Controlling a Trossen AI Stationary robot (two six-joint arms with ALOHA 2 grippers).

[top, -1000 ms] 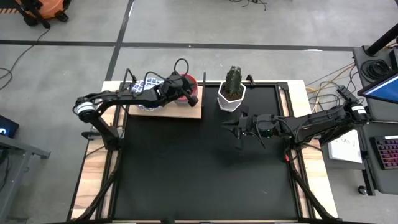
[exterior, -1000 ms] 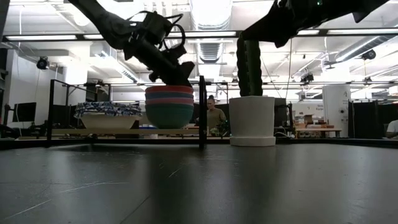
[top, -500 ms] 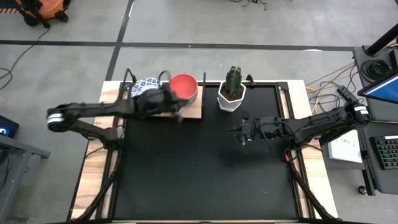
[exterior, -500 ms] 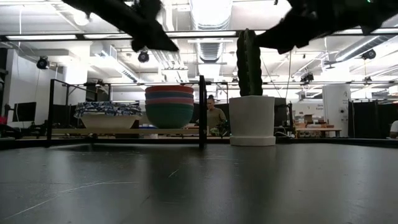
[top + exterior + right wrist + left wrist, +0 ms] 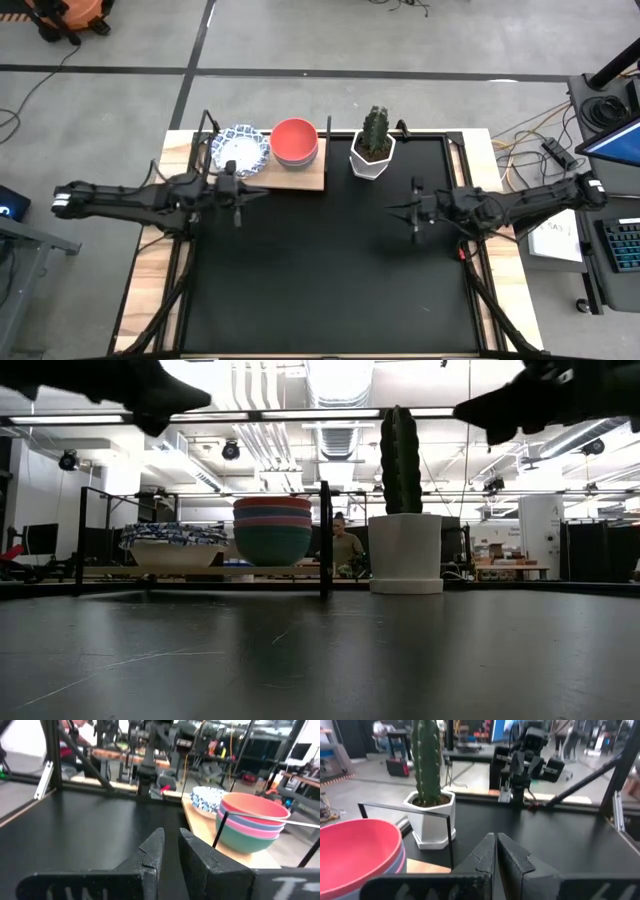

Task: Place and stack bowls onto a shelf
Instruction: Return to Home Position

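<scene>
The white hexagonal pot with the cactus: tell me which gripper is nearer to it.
Right. The right gripper hangs over the black table near the white hexagonal cactus pot; the left gripper is farther off, by the light-brown wooden shelf.

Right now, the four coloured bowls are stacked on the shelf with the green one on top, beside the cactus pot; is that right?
Not quite: the red bowl is on top and the green bowl is at the bottom, as the low view shows. The rest holds: they are stacked on the shelf, beside the cactus pot.
</scene>
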